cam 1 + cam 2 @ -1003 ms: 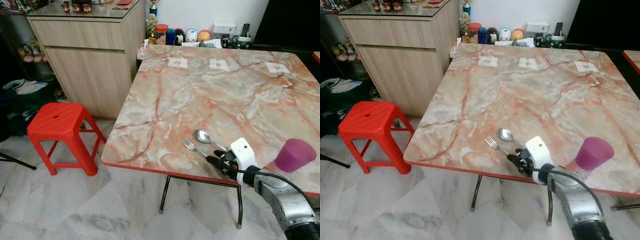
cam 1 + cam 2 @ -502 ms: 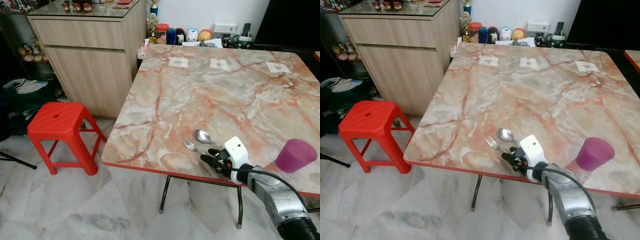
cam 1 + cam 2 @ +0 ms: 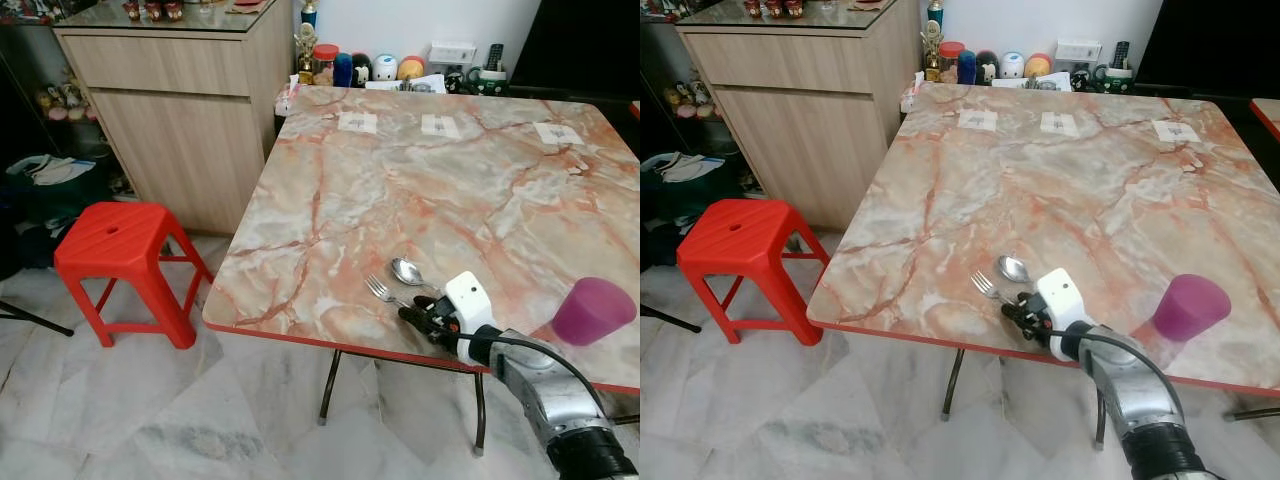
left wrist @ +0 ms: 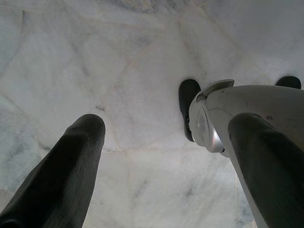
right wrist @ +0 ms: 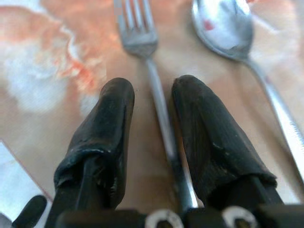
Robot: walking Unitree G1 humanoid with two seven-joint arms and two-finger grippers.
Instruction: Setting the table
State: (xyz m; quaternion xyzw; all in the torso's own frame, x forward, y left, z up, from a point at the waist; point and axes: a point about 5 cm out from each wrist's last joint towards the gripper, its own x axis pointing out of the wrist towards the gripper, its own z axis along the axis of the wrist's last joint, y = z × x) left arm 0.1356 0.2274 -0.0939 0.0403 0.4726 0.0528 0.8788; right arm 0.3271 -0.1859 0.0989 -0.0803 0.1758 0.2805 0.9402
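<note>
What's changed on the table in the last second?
The right gripper has slid forward along the table toward the fork; its fingers now straddle the fork's handle with a gap, not yet closed. Fork, spoon and purple cup lie where they were. The left gripper hangs idle.

head stereo pair looking down at table (image 3: pixel 420 180), right wrist close on fork (image 5: pixel 152 80), left wrist probably floorward

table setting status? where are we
Done: the spoon and the purple cup already lie on the marble table near its front edge. In hand: the right pincer straddles the fork handle, fingers open, fork flat on the table beside the spoon. Left: nothing else of a place setting is on the table. Left pincer hangs idle over the floor.
</note>
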